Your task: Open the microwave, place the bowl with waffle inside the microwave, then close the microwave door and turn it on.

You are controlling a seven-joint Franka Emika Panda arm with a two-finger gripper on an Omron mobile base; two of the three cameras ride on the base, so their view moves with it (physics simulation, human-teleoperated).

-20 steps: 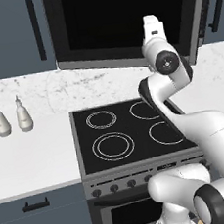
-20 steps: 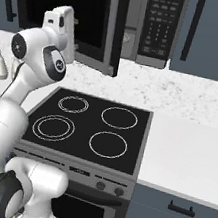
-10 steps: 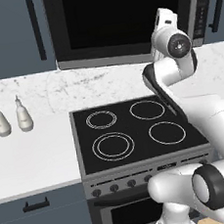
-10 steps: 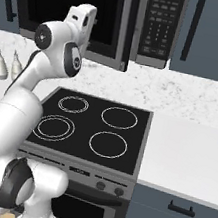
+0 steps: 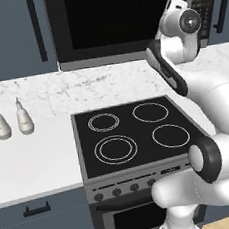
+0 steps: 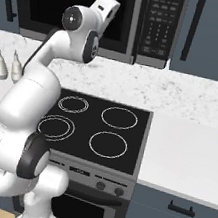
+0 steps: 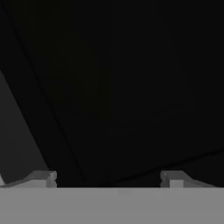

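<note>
The microwave point(image 5: 126, 22) sits above the stove point(image 5: 134, 134), its door point(image 5: 118, 20) almost shut, so whatever is inside is hidden. The gripper point(image 7: 107, 177), at twelve o'clock over the burners, faces the dark glass with tips spread wide, holding nothing; the arm covers the door's right edge.

Glossy white rounded arm point(image 5: 212, 93) segments, dark grey joint bands, round grey-capped elbow disc

**Arm raised high, gripper spread wide**

Rises from the base, bends at a dark elbow joint and reaches up and forward, wrist lifted near the top of both base views. Gripper point(image 7: 107, 179) open, two grey fingertips point(image 7: 41, 178) set well apart, nothing between them.
</note>
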